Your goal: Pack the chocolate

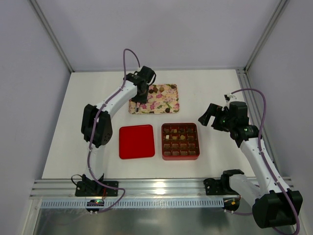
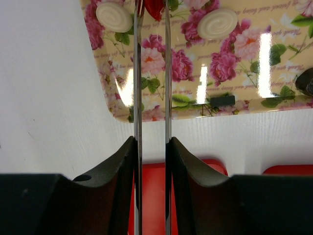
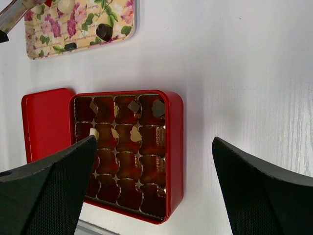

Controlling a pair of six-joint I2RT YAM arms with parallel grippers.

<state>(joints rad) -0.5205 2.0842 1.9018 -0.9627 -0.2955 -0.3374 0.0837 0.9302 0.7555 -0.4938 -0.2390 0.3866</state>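
Note:
The flowered tray (image 1: 161,104) lies at the back, with pale round chocolates (image 2: 114,16) and dark pieces (image 2: 222,100) on it. My left gripper (image 1: 144,92) hovers over the tray's left part. Its thin metal fingers (image 2: 138,73) stand close together with a small red piece (image 2: 154,9) between the tips. The red box (image 1: 180,156) with its brown gridded insert holds a few pieces (image 3: 134,132); most cells are bare. My right gripper (image 1: 211,115) is open wide and empty, above the table just right of the box (image 3: 175,147).
The red lid (image 1: 137,142) lies flat to the left of the box. White walls and metal frame posts (image 1: 264,34) enclose the table. A metal rail (image 1: 161,188) runs along the near edge by the arm bases.

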